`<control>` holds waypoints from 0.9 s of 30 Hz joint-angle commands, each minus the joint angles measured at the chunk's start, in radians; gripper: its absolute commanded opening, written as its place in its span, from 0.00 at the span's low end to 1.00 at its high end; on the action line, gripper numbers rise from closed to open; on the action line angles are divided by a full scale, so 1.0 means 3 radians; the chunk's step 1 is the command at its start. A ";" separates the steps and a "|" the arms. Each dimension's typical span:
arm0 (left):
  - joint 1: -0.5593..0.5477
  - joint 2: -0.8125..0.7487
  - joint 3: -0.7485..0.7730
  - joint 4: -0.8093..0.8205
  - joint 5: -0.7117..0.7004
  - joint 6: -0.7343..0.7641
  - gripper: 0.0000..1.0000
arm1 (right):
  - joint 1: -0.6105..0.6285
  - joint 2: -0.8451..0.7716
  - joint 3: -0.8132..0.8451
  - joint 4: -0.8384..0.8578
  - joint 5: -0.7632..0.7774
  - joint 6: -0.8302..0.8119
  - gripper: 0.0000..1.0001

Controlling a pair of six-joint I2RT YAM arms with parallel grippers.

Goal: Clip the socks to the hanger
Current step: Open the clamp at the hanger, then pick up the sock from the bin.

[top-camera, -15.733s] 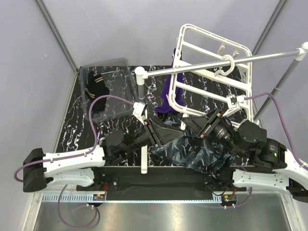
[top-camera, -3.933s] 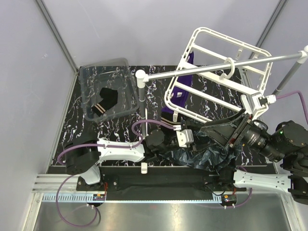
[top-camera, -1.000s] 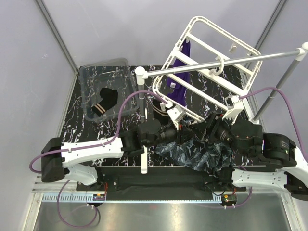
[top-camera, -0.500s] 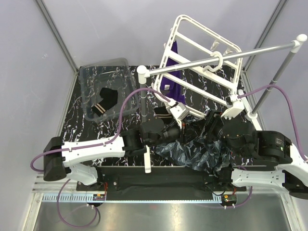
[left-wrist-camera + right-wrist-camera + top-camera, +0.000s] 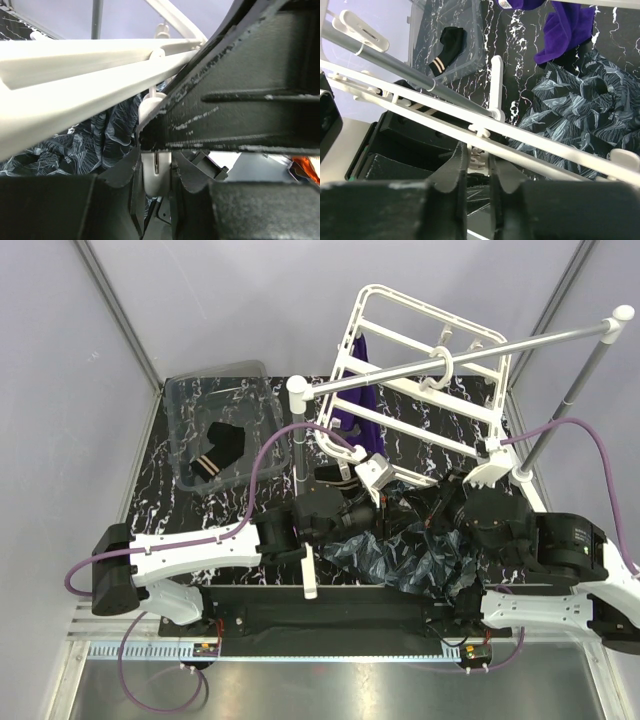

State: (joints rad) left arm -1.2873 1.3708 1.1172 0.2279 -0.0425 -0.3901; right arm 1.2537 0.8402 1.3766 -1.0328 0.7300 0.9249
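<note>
1. Left jaws: nearly closed, pinching a small white clip point(image 5: 156, 172) that dangles under a bar of the hanger point(image 5: 75, 60).
2. Right jaws: drawn in to a narrow gap around a second white clip point(image 5: 479, 156), which hangs beneath another bar of the same frame.
3. Hanger: a large white plastic rectangle with crossbars. Its central hook sits over the grey rod point(image 5: 550, 332). The frame hangs tilted above the far right of the worktop point(image 5: 170, 510), with its near edge down at both wrists.
4. A purple sock point(image 5: 565, 27) hangs from the frame's left side.
5. A dark patterned cloth point(image 5: 410, 560) lies on the worktop under the jaws. A clear bin point(image 5: 250, 420) at the far left, well apart, holds a black striped sock point(image 5: 215, 445).
6. In the way: the rod crosses diagonally over the frame, and its white post point(image 5: 297, 390) stands just left of the frame.
</note>
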 commanded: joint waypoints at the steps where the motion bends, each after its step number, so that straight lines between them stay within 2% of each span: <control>1: -0.0117 -0.0085 0.0137 0.0217 0.0152 0.0006 0.20 | -0.0037 -0.0055 -0.0088 0.0094 0.0466 0.0046 0.08; 2: -0.0112 -0.0105 0.0121 0.0217 0.0147 0.0012 0.26 | -0.0032 -0.0070 -0.0104 0.0094 0.0476 0.0056 0.02; 3: -0.0112 -0.0176 0.0096 0.0217 0.0147 0.0017 0.38 | -0.0032 -0.0111 -0.0129 0.0084 0.0481 0.0072 0.00; 4: -0.0112 -0.0223 0.0020 0.0212 0.0147 0.0052 0.44 | -0.0032 -0.0126 -0.0140 0.0078 0.0486 0.0072 0.00; 7: -0.0112 -0.0513 -0.0144 0.0191 0.0147 0.0159 0.53 | -0.0037 -0.0198 -0.0181 0.0048 0.0492 0.0067 0.00; 11: -0.0096 -0.0974 -0.0441 -0.0002 0.0218 0.0272 0.53 | -0.0032 -0.0295 -0.0227 0.0007 0.0502 0.0077 0.00; 14: -0.0066 -0.1408 -0.0563 -0.0390 0.0147 0.0308 0.52 | -0.0032 -0.0361 -0.0258 -0.0034 0.0502 0.0108 0.00; 19: 0.0200 -0.2093 -0.0799 -0.1408 -0.0726 0.0049 0.51 | -0.0037 -0.0443 -0.0273 -0.0039 0.0461 0.0092 0.00; 24: 0.0767 -0.2768 -0.1070 -0.2240 -0.1426 -0.0223 0.50 | -0.0037 -0.0418 -0.0268 -0.0034 0.0389 0.0057 0.00; 27: 0.1099 -0.2841 -0.1187 -0.2467 -0.1663 -0.0290 0.47 | -0.0032 -0.0438 -0.0298 0.0012 0.0354 0.0021 0.00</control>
State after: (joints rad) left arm -1.0245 0.5278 0.7860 -0.3553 -0.3855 -0.4313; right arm 1.2491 0.7113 1.2945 -1.0454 0.8097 0.9340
